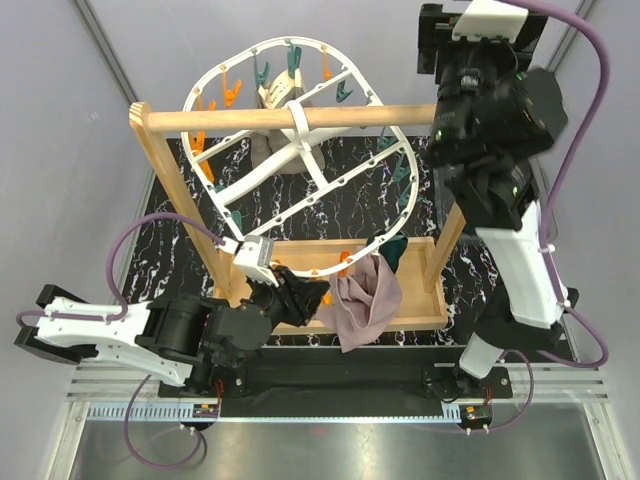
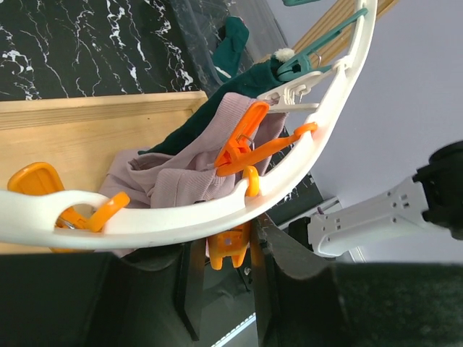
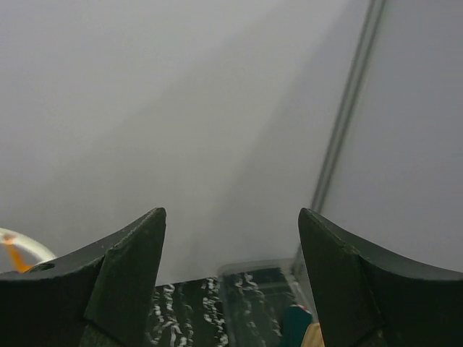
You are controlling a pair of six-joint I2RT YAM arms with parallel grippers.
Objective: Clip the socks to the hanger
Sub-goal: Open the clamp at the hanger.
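1. Top view: hanger (image 1: pixel 300 150) hangs off wood rail (image 1: pixel 290 118). Mauve sock (image 1: pixel 365 300) droops from its lower rim, centre-bottom of frame. L gripper (image 1: pixel 292 298) is just left of it, at the rim. Most pins up top look bare, so I reckon plenty's left.
2. L wrist: L gripper (image 2: pixel 228 242) is pinched tight on orange pin (image 2: pixel 226 256) under the rim, bottom centre. Mauve sock (image 2: pixel 173 181) sits just above, bitten by orange clip (image 2: pixel 242 148). Teal sock (image 2: pixel 210 130) is behind; can't tell if clipped.
3. R wrist: R gripper (image 3: pixel 230 217) has jaws wide, holding nothing, facing blank wall; no sock between them.
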